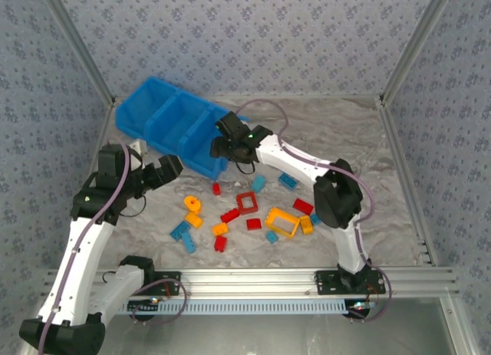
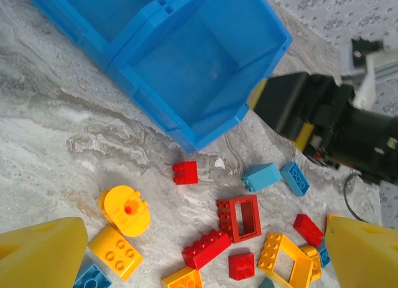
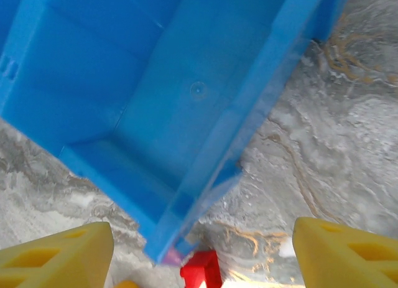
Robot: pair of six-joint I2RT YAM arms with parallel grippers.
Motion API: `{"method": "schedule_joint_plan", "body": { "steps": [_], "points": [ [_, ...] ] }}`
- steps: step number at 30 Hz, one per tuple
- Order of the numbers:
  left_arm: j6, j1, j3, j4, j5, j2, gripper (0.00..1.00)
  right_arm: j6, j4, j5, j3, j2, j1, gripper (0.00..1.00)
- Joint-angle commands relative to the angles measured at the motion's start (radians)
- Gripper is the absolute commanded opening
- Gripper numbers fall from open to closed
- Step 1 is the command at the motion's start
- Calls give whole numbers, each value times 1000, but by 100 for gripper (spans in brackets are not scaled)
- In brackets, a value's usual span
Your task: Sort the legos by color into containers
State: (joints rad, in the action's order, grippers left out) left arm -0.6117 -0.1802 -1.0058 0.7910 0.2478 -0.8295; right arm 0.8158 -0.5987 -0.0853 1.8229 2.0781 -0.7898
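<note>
My right arm's forearm stretches toward 10 o'clock, right gripper [image 1: 230, 146] wide and empty over the blue bin's [image 1: 157, 102] 4 o'clock corner, left gripper [image 1: 170, 169] wide too, legos [image 1: 231, 215] loose at the bin's 5 o'clock.

We see soft, even light over the bench [image 1: 383, 163], with faint shadows sitting close beneath the arms [image 1: 295, 159] and no harsh glare. The top view is slightly grainy. In the left wrist view the legos [image 2: 239, 216] are crisp, while the yellow fingers [image 2: 40, 257] of the left gripper [image 2: 205, 244] blur in the near corners. In the right wrist view the blue bin [image 3: 186, 83] looks hazy and out of focus, and a red brick [image 3: 200, 269] at the bottom edge is smeared.
</note>
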Motion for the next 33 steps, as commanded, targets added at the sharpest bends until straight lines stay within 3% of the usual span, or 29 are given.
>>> {"method": "schedule_joint_plan", "body": {
  "steps": [1,8,20,24,33],
  "points": [
    [9,-8,7,23,25,20,98,32,-22,43,93,62,10,75],
    [14,-12,10,41,22,29,98,76,-54,49,145,142,30,61],
    [13,-15,29,29,22,29,98,34,-177,-51,196,171,109,35],
    [15,-16,32,28,22,26,98,-13,-174,-47,204,177,158,26],
    [15,-16,40,11,24,6,98,-205,-277,-58,243,181,284,16]
  ]
}}
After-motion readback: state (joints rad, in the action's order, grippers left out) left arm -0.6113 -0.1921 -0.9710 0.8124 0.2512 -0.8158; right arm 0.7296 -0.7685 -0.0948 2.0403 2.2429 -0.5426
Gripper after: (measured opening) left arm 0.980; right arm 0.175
